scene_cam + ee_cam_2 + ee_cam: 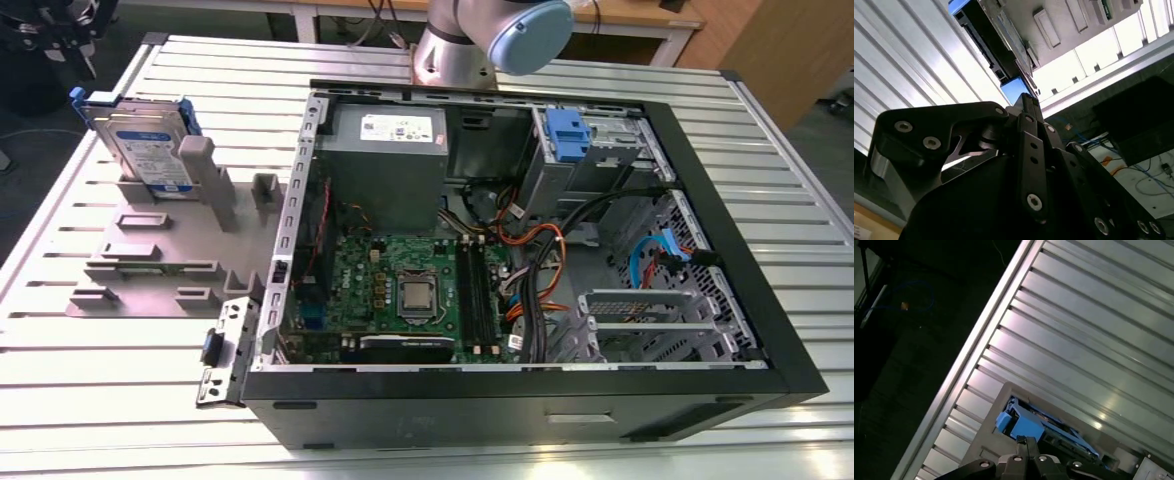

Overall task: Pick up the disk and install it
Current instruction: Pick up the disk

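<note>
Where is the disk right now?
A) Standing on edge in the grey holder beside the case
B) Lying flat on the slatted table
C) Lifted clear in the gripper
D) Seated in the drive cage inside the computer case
A: in the exterior view the disk stands on edge in the grey holder, on the exterior view's left of the open computer case, outside it.
</note>
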`<state>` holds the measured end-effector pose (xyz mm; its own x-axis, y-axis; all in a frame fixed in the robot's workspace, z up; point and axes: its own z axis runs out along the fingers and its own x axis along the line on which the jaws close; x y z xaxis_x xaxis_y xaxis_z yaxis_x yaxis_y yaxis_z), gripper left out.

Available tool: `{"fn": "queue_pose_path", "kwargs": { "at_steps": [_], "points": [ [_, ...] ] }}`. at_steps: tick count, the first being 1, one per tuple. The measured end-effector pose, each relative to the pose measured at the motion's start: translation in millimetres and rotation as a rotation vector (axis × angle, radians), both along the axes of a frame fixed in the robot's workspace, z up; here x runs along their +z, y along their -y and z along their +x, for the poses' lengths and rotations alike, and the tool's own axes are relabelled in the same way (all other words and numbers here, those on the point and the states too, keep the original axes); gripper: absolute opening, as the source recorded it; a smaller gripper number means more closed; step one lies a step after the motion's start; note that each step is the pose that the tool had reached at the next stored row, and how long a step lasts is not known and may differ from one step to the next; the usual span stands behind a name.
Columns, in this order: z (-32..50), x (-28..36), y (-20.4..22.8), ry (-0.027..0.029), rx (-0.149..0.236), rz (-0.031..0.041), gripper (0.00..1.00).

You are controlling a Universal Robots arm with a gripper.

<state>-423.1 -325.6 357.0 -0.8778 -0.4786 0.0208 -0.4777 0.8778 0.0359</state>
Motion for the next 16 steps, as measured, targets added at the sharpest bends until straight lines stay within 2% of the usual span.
{"fn": "queue_pose_path", "kwargs": {
  "at_steps": [10,16],
  "points": [
    [0.0,-0.1,0.0,0.0001,0.171,0.0,0.11],
    [0.0,0.0,0.0,0.0,0.182,0.0,0.11]
  ]
}}
